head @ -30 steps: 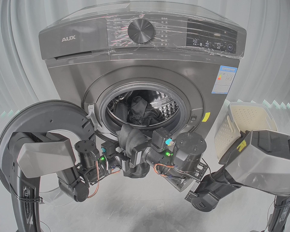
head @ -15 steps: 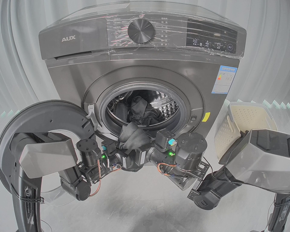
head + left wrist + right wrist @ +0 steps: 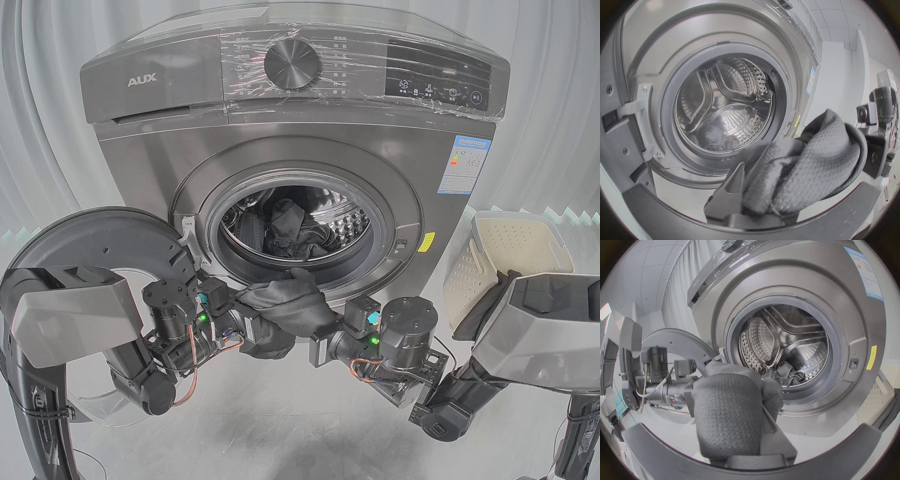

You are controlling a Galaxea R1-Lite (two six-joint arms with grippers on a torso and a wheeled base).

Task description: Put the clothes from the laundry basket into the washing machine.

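1. Dark garment (image 3: 287,306): held in front of the lower rim of the washing machine (image 3: 294,144), outside the drum (image 3: 340,219), spanned between both grippers.
2. Left gripper (image 3: 756,184): clamped on one end of the cloth, one finger (image 3: 731,187) bare, the other buried in the folds.
3. Right gripper (image 3: 740,427): likewise closed on the other end, one finger (image 3: 775,433) showing beside the bunched fabric.
4. Change over the last second: earlier hanging as a narrow vertical fold between close-set wrists; now drawn out sideways, with the left arm shifted leftward and the right arm rightward and lower.
5. Meaning for the task: probably a spreading of the load before the push inward; no nearer the drum than before.
6. Already inside: dark clothes (image 3: 290,231) heaped low in the drum.
7. Surroundings: door (image 3: 94,244) swung open to the left; laundry basket (image 3: 519,240) to the right of the machine, dark cloth hanging over its front rim.
8. Still required: a lift over the rim and release inside; risk of cloth draping on the rim.
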